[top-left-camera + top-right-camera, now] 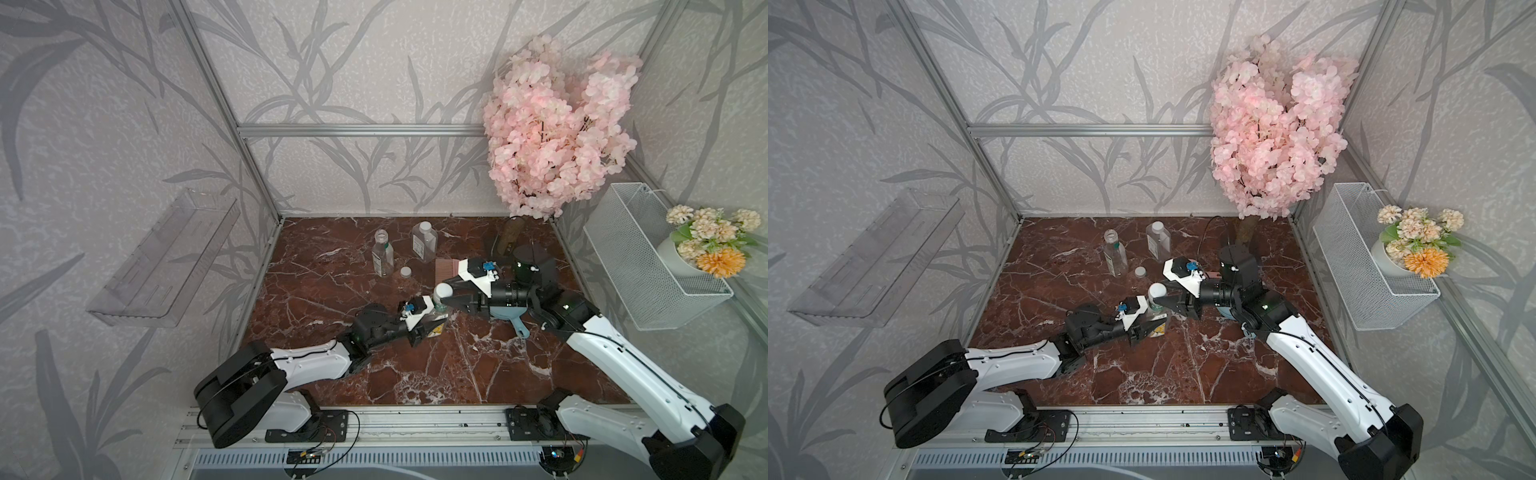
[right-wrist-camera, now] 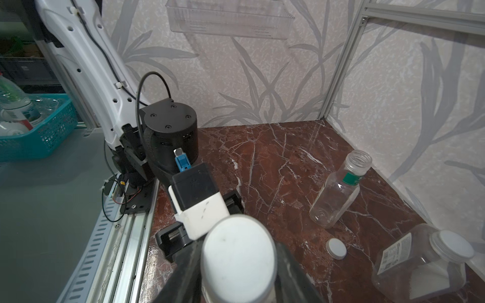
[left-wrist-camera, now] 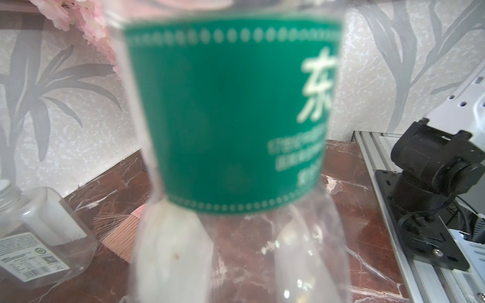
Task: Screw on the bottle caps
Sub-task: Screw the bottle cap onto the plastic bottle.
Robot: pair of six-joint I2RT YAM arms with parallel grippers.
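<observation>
In both top views a round clear bottle with a green label (image 1: 439,308) (image 1: 1156,308) stands mid-table, my left gripper (image 1: 428,321) (image 3: 236,262) shut on its body. Its label (image 3: 231,118) fills the left wrist view. A white bottle cap (image 1: 442,290) (image 2: 238,257) sits on its neck, with my right gripper (image 1: 446,294) (image 2: 238,265) shut on it from the right. Further back, a second round bottle (image 1: 382,255) (image 2: 338,194) stands open, a loose cap (image 1: 405,272) (image 2: 336,248) lying beside it. The squarer bottle (image 1: 424,241) (image 2: 420,265) wears its cap.
A pink-bristled brush (image 1: 446,266) and a blue dustpan (image 1: 511,320) lie under the right arm. A pink blossom tree (image 1: 557,133) stands at the back right corner. A wire basket (image 1: 652,257) hangs on the right wall, a clear shelf (image 1: 166,262) on the left.
</observation>
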